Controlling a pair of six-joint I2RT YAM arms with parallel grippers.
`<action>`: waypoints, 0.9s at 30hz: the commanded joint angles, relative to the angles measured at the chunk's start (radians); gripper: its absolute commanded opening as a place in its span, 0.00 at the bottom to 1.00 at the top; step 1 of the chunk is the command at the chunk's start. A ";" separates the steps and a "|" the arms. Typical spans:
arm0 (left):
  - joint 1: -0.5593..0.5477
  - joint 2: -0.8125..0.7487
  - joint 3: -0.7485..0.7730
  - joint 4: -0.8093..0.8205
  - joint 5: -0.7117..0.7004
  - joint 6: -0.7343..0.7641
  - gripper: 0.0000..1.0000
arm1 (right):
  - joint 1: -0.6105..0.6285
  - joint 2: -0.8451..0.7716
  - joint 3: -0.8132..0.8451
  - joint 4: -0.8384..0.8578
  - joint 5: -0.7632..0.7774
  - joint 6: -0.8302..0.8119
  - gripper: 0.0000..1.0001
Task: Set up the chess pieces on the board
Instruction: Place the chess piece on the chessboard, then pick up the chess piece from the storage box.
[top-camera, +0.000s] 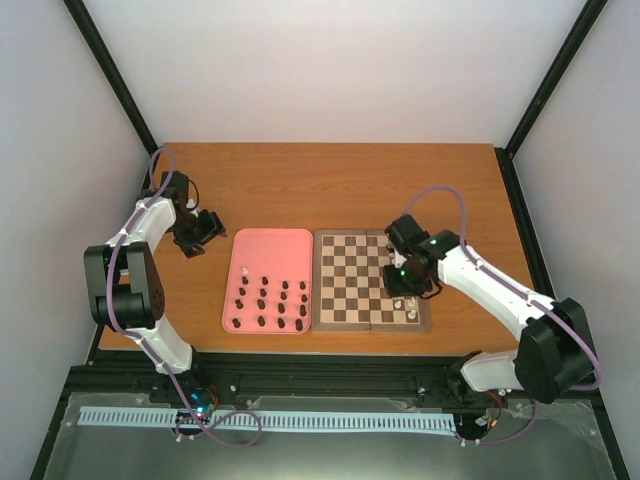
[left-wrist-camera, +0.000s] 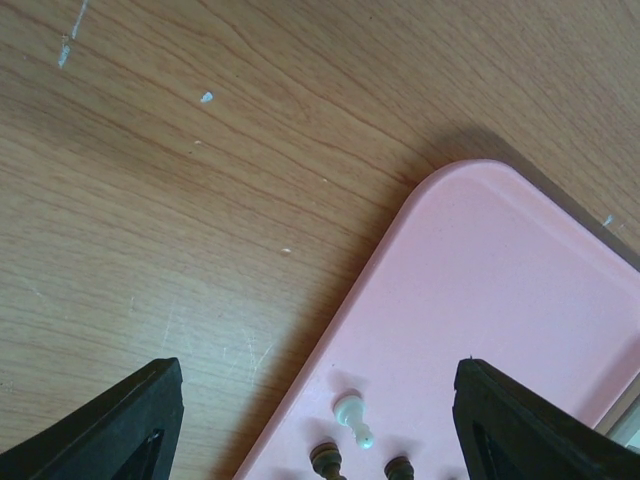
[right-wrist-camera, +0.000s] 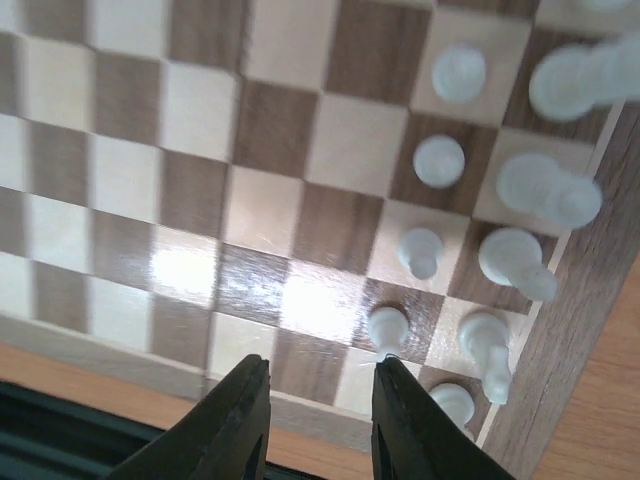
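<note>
A: Right arm's black two-finger gripper (right-wrist-camera: 320, 372) sits low over the near right corner of the square wooden chessboard with tan and dark brown checks (right-wrist-camera: 270, 130). Jaws are narrowly parted with nothing between them. A small cream pawn (right-wrist-camera: 388, 328) stands on a dark square just off one fingertip; I cannot tell whether they touch.

B: So the step reads as getting clear of that pawn. How to do it well?

A: Rise straight up before swinging away, and keep the jaws narrow. The other cream figurines (right-wrist-camera: 440, 160) crowd the two files along the brown border. They have round heads, waisted stems and small bases, so a brush would likely topple them.

B: Surface?

A: The board is glossy and throws glare. I'd expect pieces to skate on it if nudged.

B: Left side?

A: The left gripper (left-wrist-camera: 318, 372) has its jaws wide and holds nothing, hovering over the bare table just left of the smooth pink round-cornered tray (left-wrist-camera: 500, 280). One cream piece (left-wrist-camera: 352, 415) sits on the tray, upright or tipped I cannot say. The dark brown figurines (top-camera: 275, 300) stand in rows on that tray, beside the board.

B: Underneath?

A: An orange-brown wood-grain table (left-wrist-camera: 150, 150), faintly scratched.
</note>
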 joint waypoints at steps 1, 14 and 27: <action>0.003 0.004 0.017 0.005 0.016 0.016 0.83 | 0.000 -0.036 0.137 -0.091 -0.023 -0.023 0.29; 0.004 0.012 0.022 0.005 0.029 0.014 0.83 | 0.208 0.579 0.830 -0.004 -0.068 -0.219 0.46; 0.004 0.047 0.044 -0.012 0.020 0.002 0.84 | 0.369 1.126 1.506 -0.032 -0.269 -0.312 0.53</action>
